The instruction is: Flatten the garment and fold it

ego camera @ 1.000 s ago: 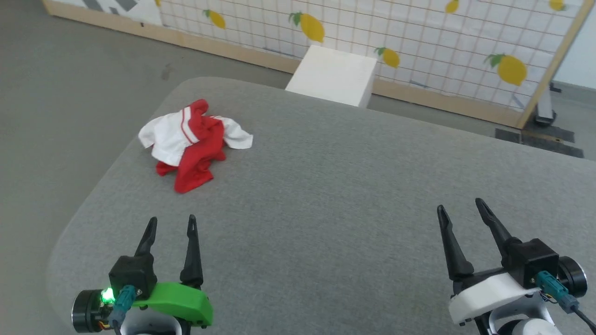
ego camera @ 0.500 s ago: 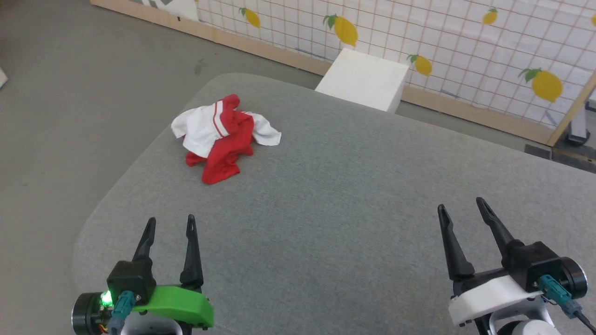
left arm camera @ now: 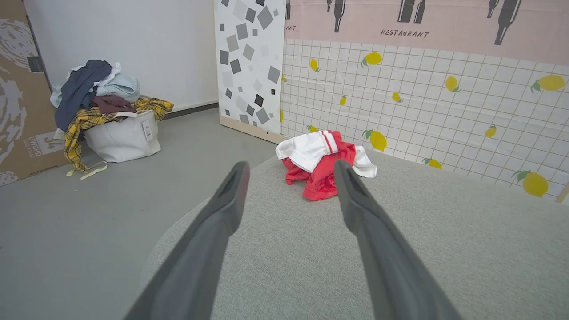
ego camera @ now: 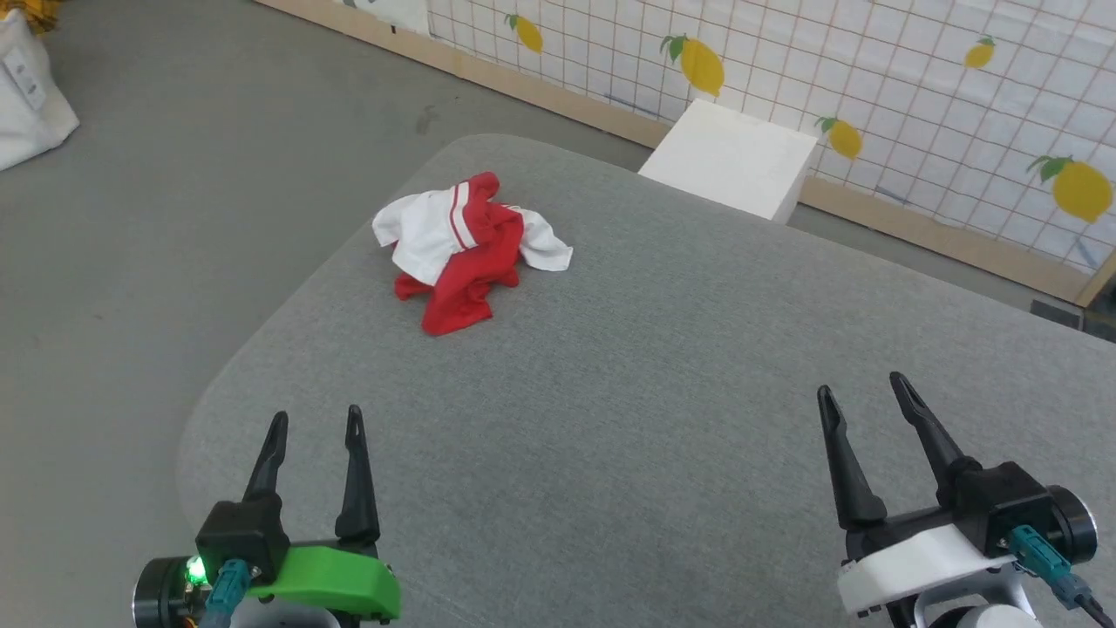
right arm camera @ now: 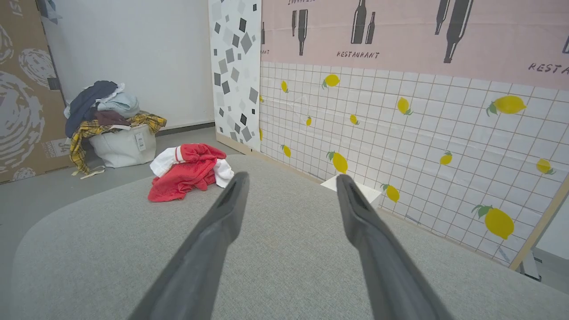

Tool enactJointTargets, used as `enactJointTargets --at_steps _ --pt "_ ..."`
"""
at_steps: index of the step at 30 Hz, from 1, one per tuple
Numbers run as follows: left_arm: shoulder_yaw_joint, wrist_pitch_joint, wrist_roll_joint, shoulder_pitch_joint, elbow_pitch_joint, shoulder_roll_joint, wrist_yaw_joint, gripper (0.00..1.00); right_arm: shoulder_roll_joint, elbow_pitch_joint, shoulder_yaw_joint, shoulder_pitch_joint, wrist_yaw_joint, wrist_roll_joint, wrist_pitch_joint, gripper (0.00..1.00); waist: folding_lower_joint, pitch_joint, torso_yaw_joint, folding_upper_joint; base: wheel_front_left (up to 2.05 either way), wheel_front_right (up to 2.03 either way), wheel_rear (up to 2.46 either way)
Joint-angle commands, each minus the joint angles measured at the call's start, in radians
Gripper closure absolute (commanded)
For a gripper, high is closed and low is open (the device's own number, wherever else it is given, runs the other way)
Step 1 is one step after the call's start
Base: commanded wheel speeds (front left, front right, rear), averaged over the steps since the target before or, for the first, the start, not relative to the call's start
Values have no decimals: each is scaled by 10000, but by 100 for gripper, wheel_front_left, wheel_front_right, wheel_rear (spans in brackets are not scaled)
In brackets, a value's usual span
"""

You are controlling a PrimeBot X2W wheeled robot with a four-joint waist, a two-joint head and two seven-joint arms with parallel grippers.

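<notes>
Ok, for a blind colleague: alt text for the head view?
A crumpled red jersey with white sleeves lies far left on a grey fabric table. Open and empty, the left gripper and right gripper sit at the bottom.

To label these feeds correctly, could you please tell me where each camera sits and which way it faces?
Head view: on the head, looking forward and down at the table and garment; left gripper and right gripper, both open, below.
Left wrist view: on the left wrist, looking past its fingers at the garment.
Right wrist view: on the right wrist, looking past its fingers at the lemon wall.
Shared: all show the garment.
</notes>
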Motion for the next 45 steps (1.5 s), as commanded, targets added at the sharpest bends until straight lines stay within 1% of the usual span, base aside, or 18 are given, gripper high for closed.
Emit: enactJointTargets --at_steps 1,15,25,30,36,39,45 --pt "-3 -99 -134 121 -67 -24 78 0 12 -6 16 81 -12 79 -112 0 0 2 86 0 0 0 0" --pt "-195 -390 -404 149 -206 -28 339 0 15 23 7 69 -14 216 -405 0 0 191 664 0 0 0 0" --pt "-296 -595 -519 157 -252 -31 414 0 17 -25 39 63 -16 209 -611 0 0 294 1113 0 0 0 0" --pt "-433 -695 -612 126 -193 -32 342 0 17 -1 87 69 -16 220 -712 0 0 254 1282 0 0 0 0" --pt "-537 -818 -812 153 9 -34 -18 0 19 22 88 76 -17 196 -835 0 0 263 1398 0 0 0 0" --pt "-465 -826 -761 79 21 -34 -239 0 19 12 89 22 -17 129 -843 0 0 371 1258 0 0 0 0" --pt "-238 -826 -822 -577 312 252 -992 0 19 -92 -35 -152 -17 22 -843 0 0 901 770 0 0 0 0"
